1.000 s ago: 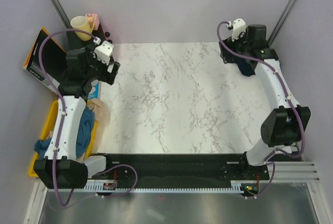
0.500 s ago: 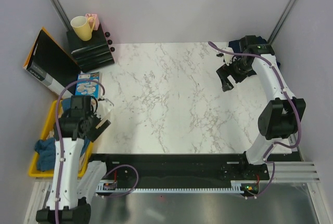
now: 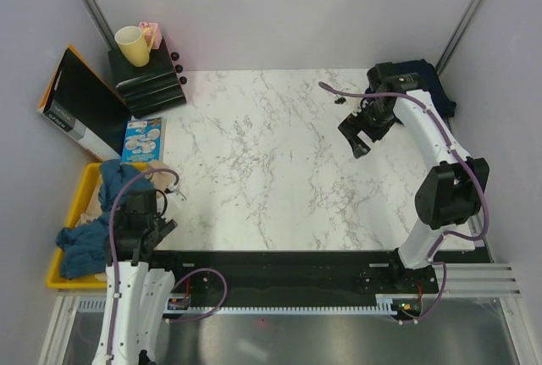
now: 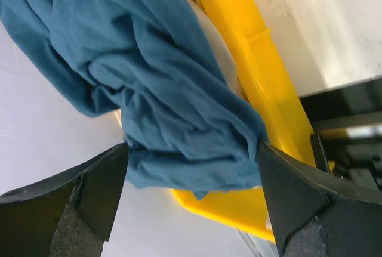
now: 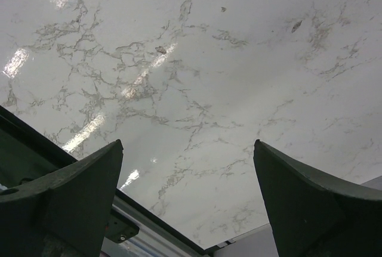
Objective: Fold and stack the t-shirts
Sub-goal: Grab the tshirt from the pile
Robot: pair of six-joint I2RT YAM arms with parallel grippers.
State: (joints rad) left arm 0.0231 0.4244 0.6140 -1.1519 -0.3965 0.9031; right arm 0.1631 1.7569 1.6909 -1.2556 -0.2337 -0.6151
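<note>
A steel-blue t-shirt (image 3: pixel 83 245) lies bunched in the yellow bin (image 3: pixel 78 198) left of the table. Part of it is heaped at the bin's far end (image 3: pixel 113 175). My left gripper (image 3: pixel 127 202) hovers over the bin, open. In the left wrist view (image 4: pixel 191 147) the blue shirt (image 4: pixel 149 90) fills the space between the wide-apart jaws, not pinched. A navy t-shirt (image 3: pixel 425 72) lies crumpled at the table's back right corner. My right gripper (image 3: pixel 356 136) is open and empty above the marble table, in front of it. The right wrist view (image 5: pixel 188 144) shows bare marble and the table's dark near edge.
A black box stack (image 3: pixel 146 85) with a yellow mug (image 3: pixel 132 44) stands at the back left. A black flat box (image 3: pixel 74 104) and a blue packet (image 3: pixel 141 139) lie beside it. Pale cloth (image 4: pixel 210 37) lies under the blue shirt in the bin (image 4: pixel 262 78).
My left arm has swung from the back left down to the near end of the yellow bin. My right arm has moved from the back right corner toward the table's middle, uncovering the navy shirt.
</note>
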